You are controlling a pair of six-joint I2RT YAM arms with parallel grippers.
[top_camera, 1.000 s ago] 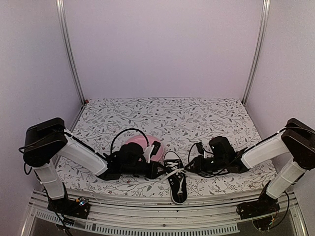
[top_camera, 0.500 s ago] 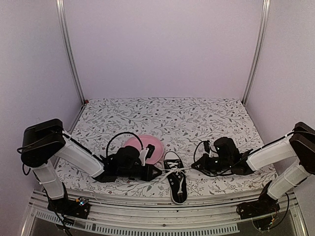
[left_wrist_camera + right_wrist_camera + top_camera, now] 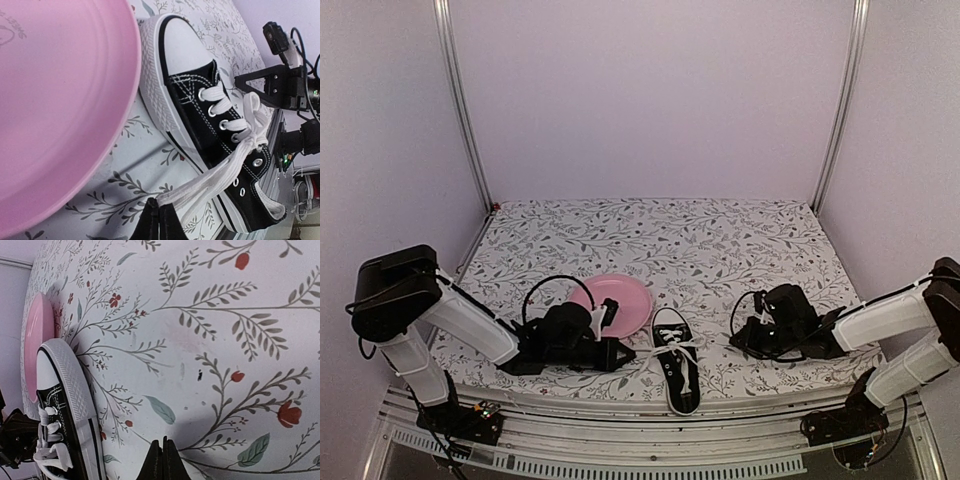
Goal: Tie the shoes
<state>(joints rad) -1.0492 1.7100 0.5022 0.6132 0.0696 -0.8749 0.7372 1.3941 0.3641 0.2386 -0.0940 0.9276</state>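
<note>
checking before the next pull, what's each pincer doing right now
left pincer: closed, pinching the white lace of the black sneaker
right pincer: closed, nothing seen between its tips

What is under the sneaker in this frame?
The sneaker stands sole-down on the flowered cloth, its toe beside the pink plate. Whatever lies directly beneath its sole is covered, so it cannot be seen.

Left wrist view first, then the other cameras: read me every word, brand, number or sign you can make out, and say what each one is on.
Pink plate: faint raised lettering near its middle at the top left of the left wrist view, too blurred to read.
Sneaker: no brand, label or number shows.
Top and right wrist views: no readable text.
</note>
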